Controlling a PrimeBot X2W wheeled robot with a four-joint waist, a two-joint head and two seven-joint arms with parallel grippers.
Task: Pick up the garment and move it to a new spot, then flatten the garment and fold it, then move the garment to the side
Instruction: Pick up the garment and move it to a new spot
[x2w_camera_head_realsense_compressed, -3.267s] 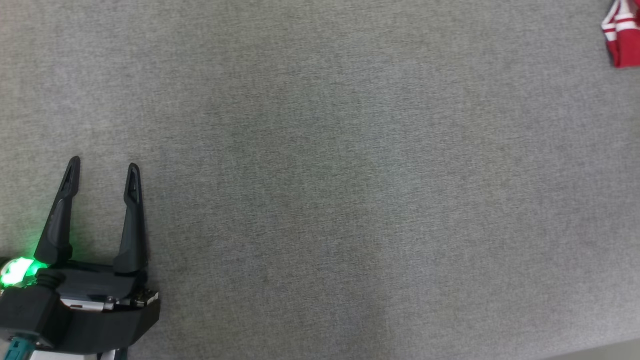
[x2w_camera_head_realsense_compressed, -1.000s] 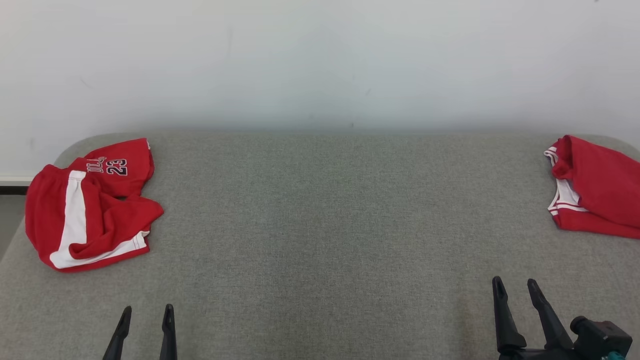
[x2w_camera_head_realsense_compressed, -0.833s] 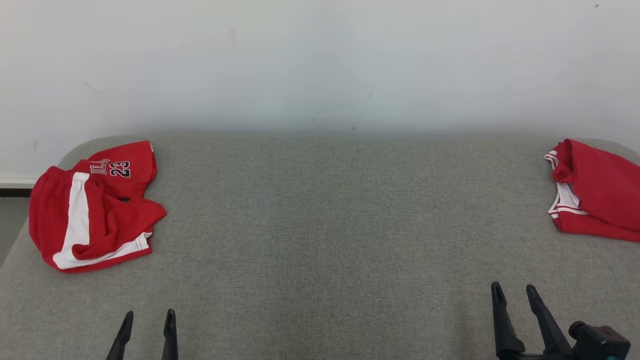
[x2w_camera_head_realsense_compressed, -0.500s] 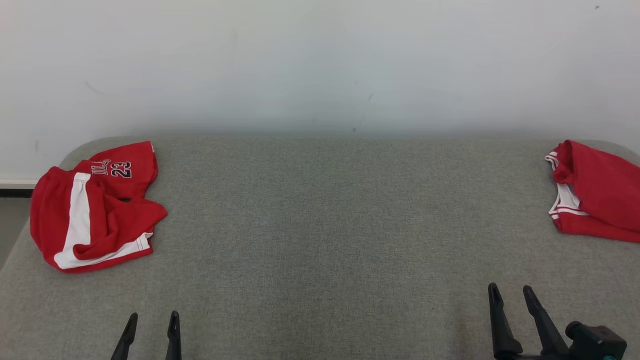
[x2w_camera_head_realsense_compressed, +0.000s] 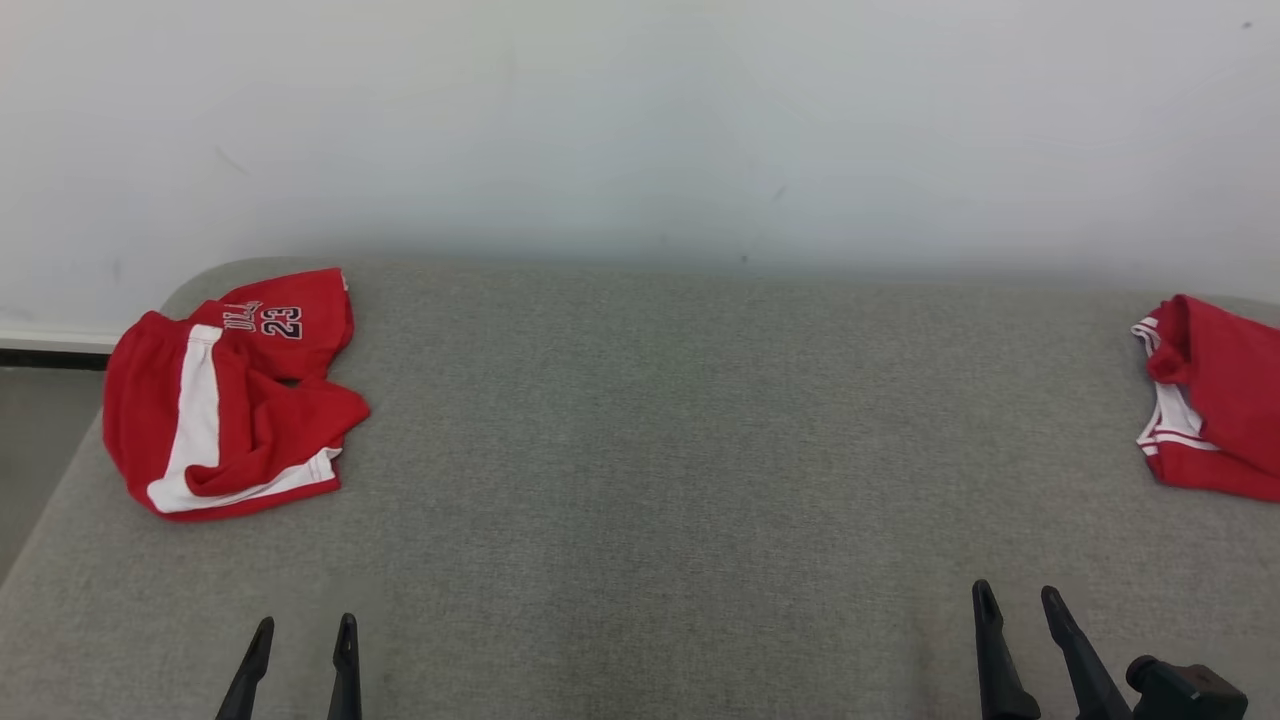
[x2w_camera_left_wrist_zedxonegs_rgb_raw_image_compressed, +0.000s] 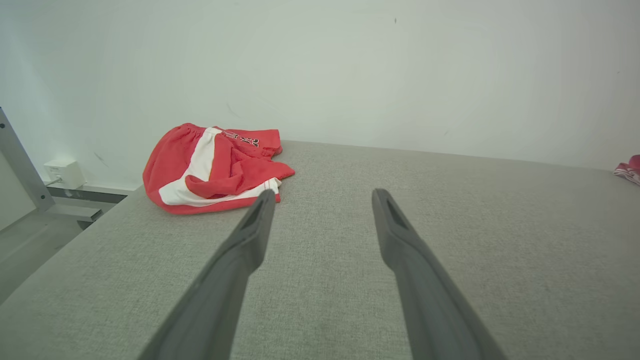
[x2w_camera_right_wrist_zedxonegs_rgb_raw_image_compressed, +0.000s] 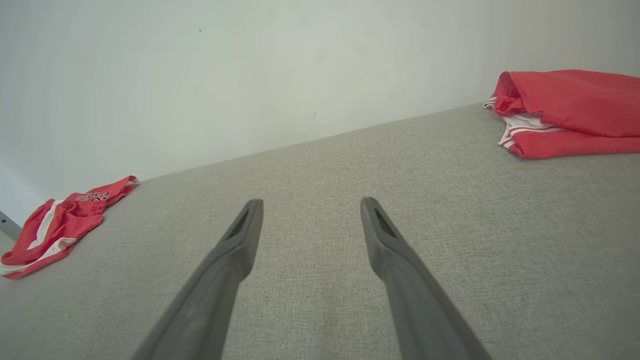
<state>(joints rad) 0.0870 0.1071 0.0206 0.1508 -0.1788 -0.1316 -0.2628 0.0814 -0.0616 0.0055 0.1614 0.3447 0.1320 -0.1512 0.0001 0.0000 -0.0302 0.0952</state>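
I judge nothing done yet: the crumpled garment (x2w_camera_head_realsense_compressed: 230, 420) lies at the far-left corner of the tabletop (x2w_camera_head_realsense_compressed: 650, 450), my left claw (x2w_camera_head_realsense_compressed: 306, 625) and right claw (x2w_camera_head_realsense_compressed: 1015, 590) both open, empty, over its near edge.

Grey padded surface (x2w_camera_head_realsense_compressed: 640, 450) holds red shorts (x2w_camera_head_realsense_compressed: 250, 425) left, red garment (x2w_camera_head_realsense_compressed: 1220, 400) right.

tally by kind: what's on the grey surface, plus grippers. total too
Red garments: 2 (crumpled shorts at the left, folded garment at the right edge)
Grippers: 2 (left gripper, right gripper; jaws open, holding nothing)
Total: 4
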